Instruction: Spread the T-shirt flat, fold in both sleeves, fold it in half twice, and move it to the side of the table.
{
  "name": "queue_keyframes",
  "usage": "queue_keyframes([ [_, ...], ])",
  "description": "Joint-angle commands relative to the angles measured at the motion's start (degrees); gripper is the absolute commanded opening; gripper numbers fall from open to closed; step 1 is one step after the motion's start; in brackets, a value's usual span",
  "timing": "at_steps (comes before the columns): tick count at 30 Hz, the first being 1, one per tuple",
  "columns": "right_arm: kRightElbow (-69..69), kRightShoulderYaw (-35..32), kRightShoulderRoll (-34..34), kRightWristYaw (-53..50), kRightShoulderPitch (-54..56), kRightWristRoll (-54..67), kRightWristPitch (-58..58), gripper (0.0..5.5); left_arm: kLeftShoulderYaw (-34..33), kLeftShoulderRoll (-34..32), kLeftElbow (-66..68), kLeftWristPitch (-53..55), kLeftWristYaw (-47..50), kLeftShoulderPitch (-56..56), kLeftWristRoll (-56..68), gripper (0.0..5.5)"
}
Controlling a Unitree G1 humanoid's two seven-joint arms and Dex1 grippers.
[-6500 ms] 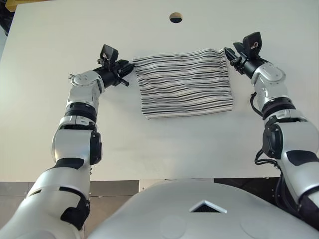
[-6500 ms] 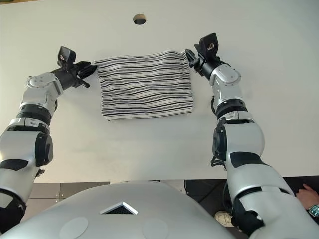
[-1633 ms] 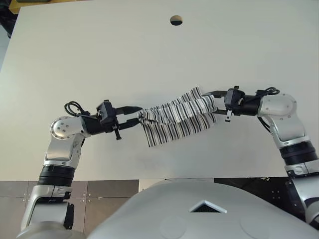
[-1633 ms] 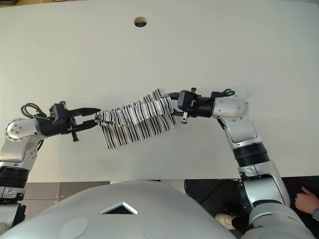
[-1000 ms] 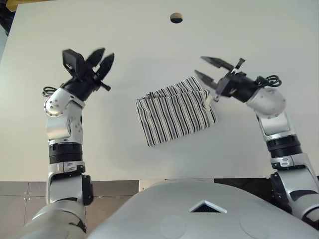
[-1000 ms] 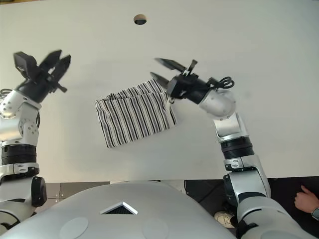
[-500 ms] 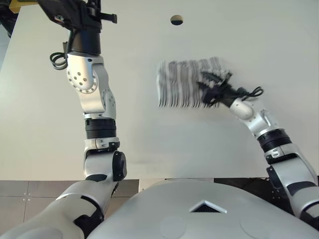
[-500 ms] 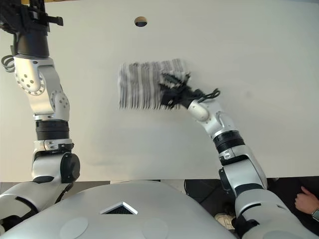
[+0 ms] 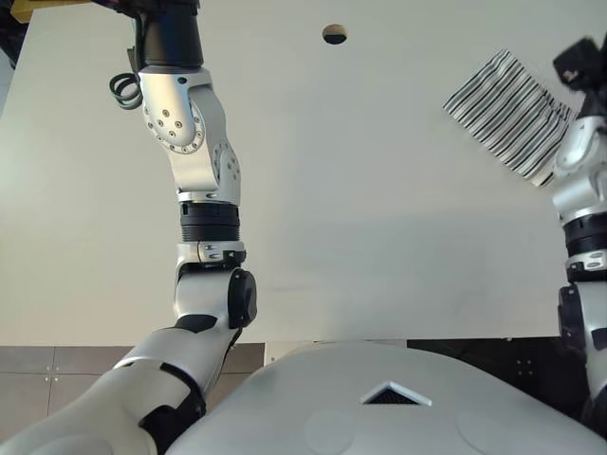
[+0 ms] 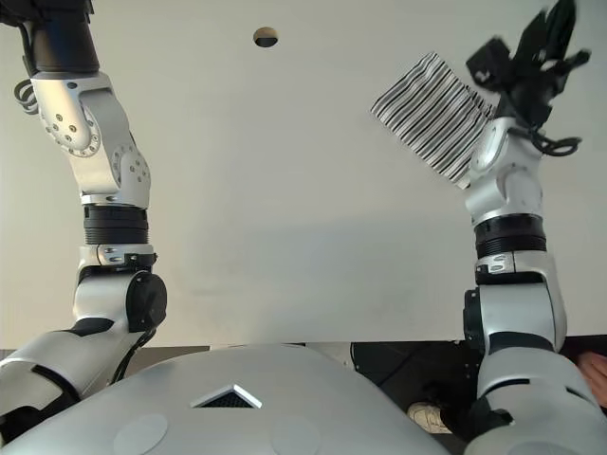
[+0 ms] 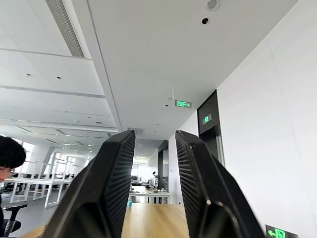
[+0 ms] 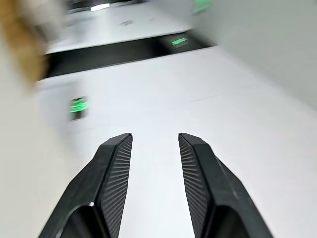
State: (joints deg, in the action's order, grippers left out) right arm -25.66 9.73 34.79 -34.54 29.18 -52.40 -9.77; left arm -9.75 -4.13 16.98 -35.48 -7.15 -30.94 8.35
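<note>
T-shirt [image 9: 503, 109]: striped, folded to a compact packet, lying askew at the right side of the worktop [image 9: 332, 190], right of the round hole [image 9: 334, 35] and a little nearer. Last step looks done. Right gripper [image 12: 154, 139] is raised beside the packet, fingers apart and empty. Left gripper [image 11: 154, 136] is high, left of the hole, fingers apart. Next move: probably just lowering both arms.

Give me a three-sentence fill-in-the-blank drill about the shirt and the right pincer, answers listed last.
The folded T-shirt has a ____ pattern.
It lies on the table toward the robot's ____ side.
The right pincer is ____, with nothing in it.
Missing words: striped; right; open.
</note>
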Motion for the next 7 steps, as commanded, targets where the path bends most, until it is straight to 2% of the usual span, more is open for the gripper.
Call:
queue_keyframes([
  [1,12.12,1.63,-3.59,-5.12,5.53,-4.9,-1.57,1.71,-0.08,0.92,-2.37,-0.53,5.69,-3.62,-5.15,1.52],
  [5,4.99,3.83,-9.71,-5.23,10.42,0.87,5.81,1.71,0.02,2.72,-0.19,3.02,6.99,-4.38,-2.49,1.52],
  [7,0.89,0.92,-13.6,-1.62,11.2,12.08,15.07,1.71,-0.38,2.26,2.45,5.46,9.73,-4.1,-4.95,1.52],
])
